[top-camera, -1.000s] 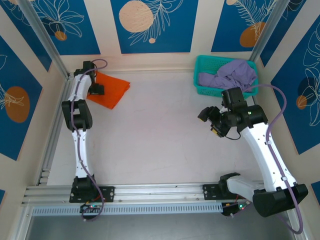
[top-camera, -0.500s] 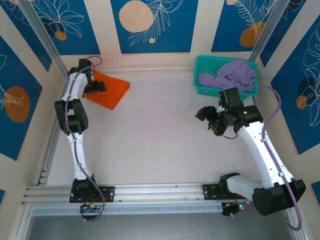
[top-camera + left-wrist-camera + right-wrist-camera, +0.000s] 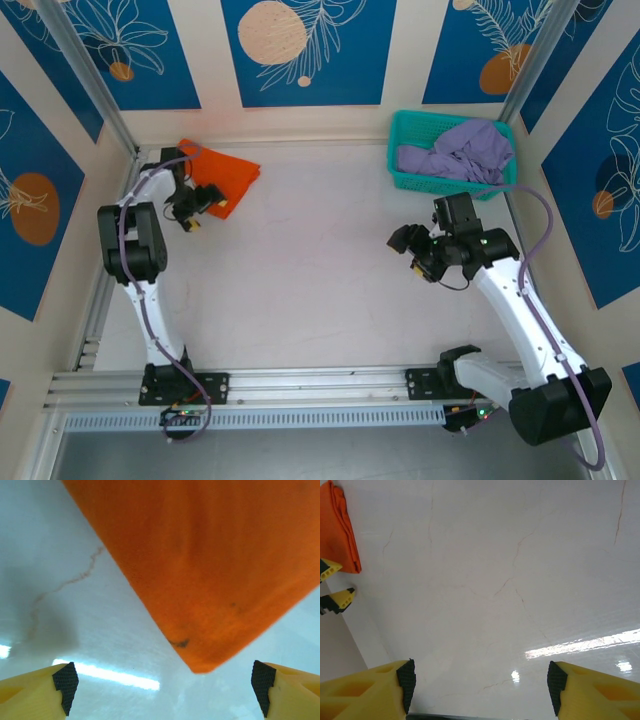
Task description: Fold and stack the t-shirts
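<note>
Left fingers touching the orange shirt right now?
Apart. Left wrist view: the orange shirt ends between the open left fingers, with bare table showing on both sides.

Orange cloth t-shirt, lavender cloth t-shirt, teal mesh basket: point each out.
orange cloth t-shirt (image 3: 232, 176), top view, folded middle.
lavender cloth t-shirt (image 3: 465, 150), top view, bunched middle.
teal mesh basket (image 3: 410, 125), top view, far left corner.

Bright, even light — glare streaks on the table (image 3: 580, 645).
</note>
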### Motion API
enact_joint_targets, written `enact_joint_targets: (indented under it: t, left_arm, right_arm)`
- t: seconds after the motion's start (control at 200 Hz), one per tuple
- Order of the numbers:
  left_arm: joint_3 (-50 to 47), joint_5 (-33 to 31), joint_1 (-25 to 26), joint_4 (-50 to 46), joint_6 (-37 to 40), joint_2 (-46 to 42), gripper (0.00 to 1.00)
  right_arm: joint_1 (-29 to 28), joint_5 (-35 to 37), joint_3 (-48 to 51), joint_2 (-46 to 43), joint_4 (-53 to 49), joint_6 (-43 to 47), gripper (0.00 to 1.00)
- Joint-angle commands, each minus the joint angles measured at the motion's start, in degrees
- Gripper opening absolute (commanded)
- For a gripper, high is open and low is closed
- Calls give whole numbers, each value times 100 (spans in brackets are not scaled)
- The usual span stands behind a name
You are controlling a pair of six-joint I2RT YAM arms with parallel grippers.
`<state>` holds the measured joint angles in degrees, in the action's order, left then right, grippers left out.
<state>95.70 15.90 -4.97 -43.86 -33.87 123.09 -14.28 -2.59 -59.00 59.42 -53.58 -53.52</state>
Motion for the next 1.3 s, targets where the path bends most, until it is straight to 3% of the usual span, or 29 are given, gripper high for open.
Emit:
enact_joint_targets:
  t: [0.0,0.35,0.535,0.755,0.845,0.985,1.065,1.15,1.295]
  left_arm:
    - [-97,678,48,709,-772,122,91]
    - [688,821,493,1569,-1969,863,90]
    - [1490,760,829,1389,-2221,1163,91]
    - [1660,669,1048,1559,-2626,1141,94]
    - [1920,497,1063,1032,-2456,1079,94]
    - [1427,105,1058,522,-1871,212,96]
    - [698,-189,1054,528,-1519,-674,99]
    - [19,-636,1052,491,-1022,-1657,100]
    - [-1323,-1734,1060,721,-270,-3342,100]
  right_arm:
    - [-53,-106,147,-207,75,-119,73]
    - [-136,48,498,-782,58,-318,73]
    - [-197,130,473,-831,95,-247,73]
    - [-222,187,513,-796,430,-78,73]
    - [-217,264,447,-707,516,80,73]
    - [-212,695,273,-618,541,503,77]
    - [-200,1397,218,-623,554,677,82]
    - [-158,2250,243,-629,647,718,100]
    - [14,3002,623,-653,1428,1375,99]
